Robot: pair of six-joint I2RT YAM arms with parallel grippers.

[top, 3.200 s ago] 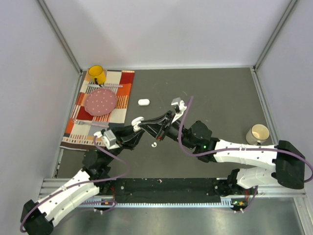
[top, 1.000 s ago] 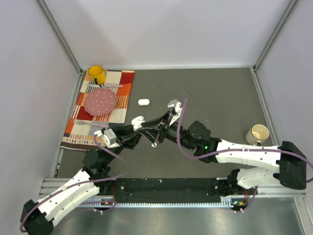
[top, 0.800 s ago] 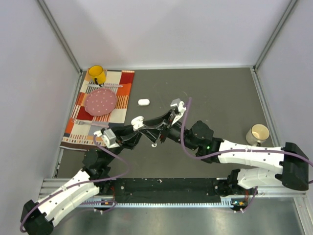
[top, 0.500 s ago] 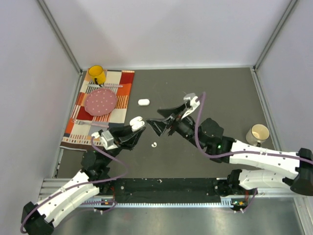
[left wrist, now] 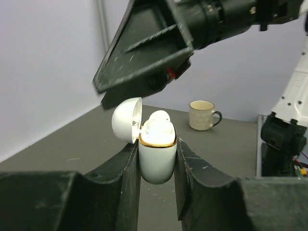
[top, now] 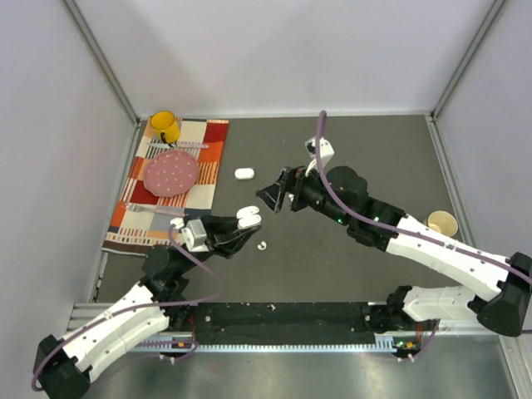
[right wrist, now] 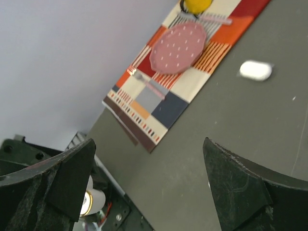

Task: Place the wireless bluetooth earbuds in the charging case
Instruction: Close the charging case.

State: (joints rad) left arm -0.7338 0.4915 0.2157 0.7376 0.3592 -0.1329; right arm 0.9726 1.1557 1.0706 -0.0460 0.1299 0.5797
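My left gripper [left wrist: 156, 147] clamps the open case [left wrist: 157, 163], an earbud [left wrist: 158, 122] seated inside; my right gripper [right wrist: 150, 182] gapes wide.

- Yellow mug [top: 164, 126] is standing at the striped placemat's [top: 133, 218] far corner.
- Pink dotted plate [top: 172, 172] is lying on that placemat.
- Beige mug [top: 440, 222] is sitting far right.

Right of centre, a yellow mug [right wrist: 195, 5] is being cut off by the right wrist view's top edge; a white case [right wrist: 255, 70] is showing blurred; an earbud [left wrist: 158, 121] is sitting half hidden inside the open charging case [left wrist: 157, 161].
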